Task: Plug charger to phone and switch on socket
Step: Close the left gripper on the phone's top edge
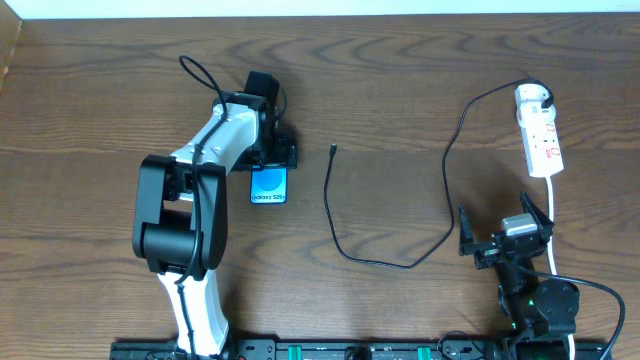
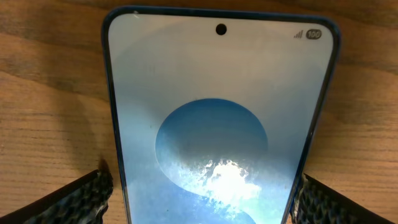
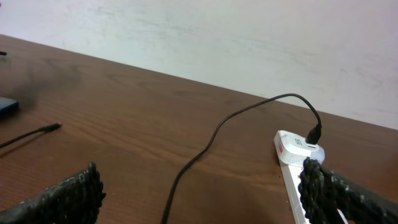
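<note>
The phone (image 1: 268, 186) lies flat on the table, blue screen up, with its "Galaxy" text at the near end. It fills the left wrist view (image 2: 217, 124). My left gripper (image 1: 270, 157) is open over its far end, one finger on each side of it, close to its edges (image 2: 208, 202). The charger's black cable (image 1: 345, 250) loops across the table. Its plug tip (image 1: 332, 151) lies loose to the right of the phone. Its white adapter head (image 1: 531, 97) sits in the socket (image 1: 545, 145) at the far right. My right gripper (image 1: 505, 232) is open and empty, near the socket's cord (image 3: 199, 199).
The socket's white cord (image 1: 553, 215) runs toward the front edge past my right arm. The right wrist view shows the cable (image 3: 205, 146), the plug tip (image 3: 50, 128), the socket (image 3: 291, 155) and a white wall behind the table.
</note>
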Controlling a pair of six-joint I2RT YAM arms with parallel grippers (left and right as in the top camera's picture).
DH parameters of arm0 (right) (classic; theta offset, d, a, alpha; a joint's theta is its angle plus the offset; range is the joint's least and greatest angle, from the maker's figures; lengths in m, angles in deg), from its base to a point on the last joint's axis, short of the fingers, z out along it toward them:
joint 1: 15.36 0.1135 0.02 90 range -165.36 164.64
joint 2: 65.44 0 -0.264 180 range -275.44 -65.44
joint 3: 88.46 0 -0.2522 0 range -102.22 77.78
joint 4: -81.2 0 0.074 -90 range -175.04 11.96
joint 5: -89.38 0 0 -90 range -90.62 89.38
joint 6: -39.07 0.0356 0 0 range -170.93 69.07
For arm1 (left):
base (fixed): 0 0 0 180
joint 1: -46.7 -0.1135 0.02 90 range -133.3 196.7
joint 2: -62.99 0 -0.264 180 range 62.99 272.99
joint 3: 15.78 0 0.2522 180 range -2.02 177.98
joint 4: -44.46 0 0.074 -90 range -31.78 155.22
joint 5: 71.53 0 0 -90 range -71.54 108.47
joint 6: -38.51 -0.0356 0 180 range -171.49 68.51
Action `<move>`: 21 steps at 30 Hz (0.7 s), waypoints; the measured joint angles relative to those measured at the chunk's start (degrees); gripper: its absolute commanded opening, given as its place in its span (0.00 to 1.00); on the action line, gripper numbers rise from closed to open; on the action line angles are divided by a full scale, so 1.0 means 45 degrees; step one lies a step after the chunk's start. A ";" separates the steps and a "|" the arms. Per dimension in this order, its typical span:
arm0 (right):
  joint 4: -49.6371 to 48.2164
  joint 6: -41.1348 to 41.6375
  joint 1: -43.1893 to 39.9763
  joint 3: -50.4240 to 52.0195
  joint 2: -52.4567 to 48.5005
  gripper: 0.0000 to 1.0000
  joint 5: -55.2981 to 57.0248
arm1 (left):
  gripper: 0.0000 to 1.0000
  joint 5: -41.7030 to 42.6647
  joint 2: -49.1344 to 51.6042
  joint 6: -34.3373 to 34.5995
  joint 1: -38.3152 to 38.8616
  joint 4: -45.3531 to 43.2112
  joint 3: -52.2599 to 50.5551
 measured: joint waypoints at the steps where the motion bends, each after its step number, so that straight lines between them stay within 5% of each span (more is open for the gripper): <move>1: 0.0000 0.0000 0.0000 0.0000 0.0000 0.99 0.0000 | 0.92 0.0058 0.0000 -0.0024 -0.0010 0.0005 0.0000; 21: 0.0000 0.0000 0.0000 0.0000 0.0000 0.99 0.0000 | 0.84 0.0335 -0.0005 -0.0083 -0.0010 0.0126 0.0005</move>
